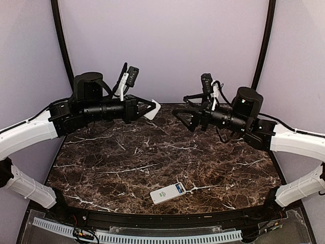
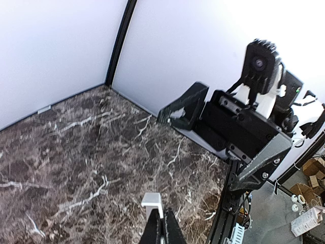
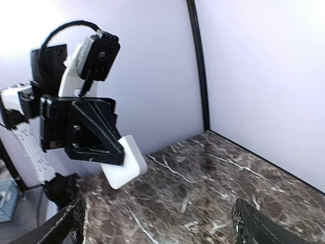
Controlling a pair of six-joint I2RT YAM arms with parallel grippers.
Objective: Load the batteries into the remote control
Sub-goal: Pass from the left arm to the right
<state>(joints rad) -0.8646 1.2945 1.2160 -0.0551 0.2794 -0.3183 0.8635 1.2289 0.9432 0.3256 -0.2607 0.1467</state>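
The remote control point(image 1: 169, 193), a small white handset with a bluish window at one end, lies near the table's front edge, far from both grippers. No batteries show in any view. My left gripper point(image 1: 150, 108) hangs high over the back of the table, shut on a small white squarish cover plate point(image 1: 154, 111). In the left wrist view the plate point(image 2: 152, 203) sticks out past the closed fingertips point(image 2: 161, 223). The right wrist view shows the same plate point(image 3: 124, 163) pinched by its edge. My right gripper point(image 1: 184, 108) faces it from the right, open and holding nothing point(image 3: 160, 226).
Dark marble tabletop point(image 1: 152, 152) with pale walls behind and at the sides. A perforated white strip point(image 1: 137, 236) runs below the front edge. Boxes and clutter point(image 2: 307, 203) lie off the table to the right in the left wrist view.
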